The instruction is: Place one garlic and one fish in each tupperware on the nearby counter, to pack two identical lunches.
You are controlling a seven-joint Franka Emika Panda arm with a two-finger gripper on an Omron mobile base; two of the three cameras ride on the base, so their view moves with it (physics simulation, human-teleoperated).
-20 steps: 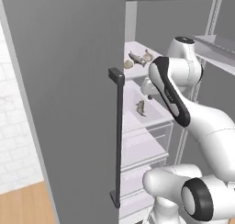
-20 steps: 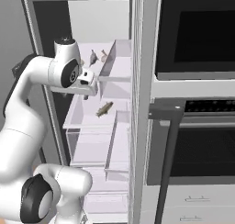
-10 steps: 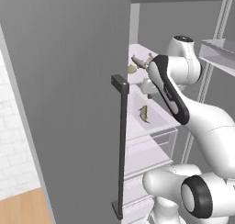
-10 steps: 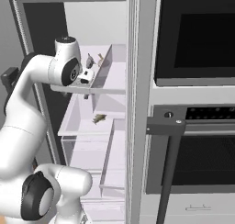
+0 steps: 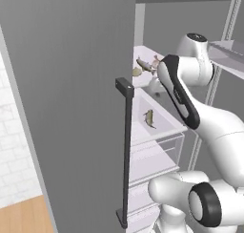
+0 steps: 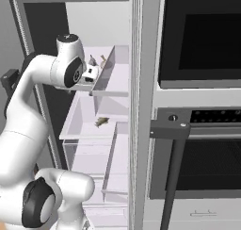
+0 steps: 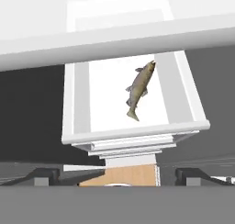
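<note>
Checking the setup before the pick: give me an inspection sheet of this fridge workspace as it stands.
Surface: white fridge shelf, pulled-out white tray.
Job's things: one slim olive-brown fish lying flat on that shelf; more fish and pinkish-white garlic bulbs on the upper shelf.
Clutter: nothing seen.
Grippers: gripper open, above the shelf, holding nothing.
Cables: nothing seen.
Surroundings: grey fridge door open with dark bar handle; black wall oven beside the fridge.

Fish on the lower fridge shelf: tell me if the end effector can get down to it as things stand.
Probably yes. The fish lies alone on the white shelf, nothing covering it, and the open end effector looks down at it from above.
</note>
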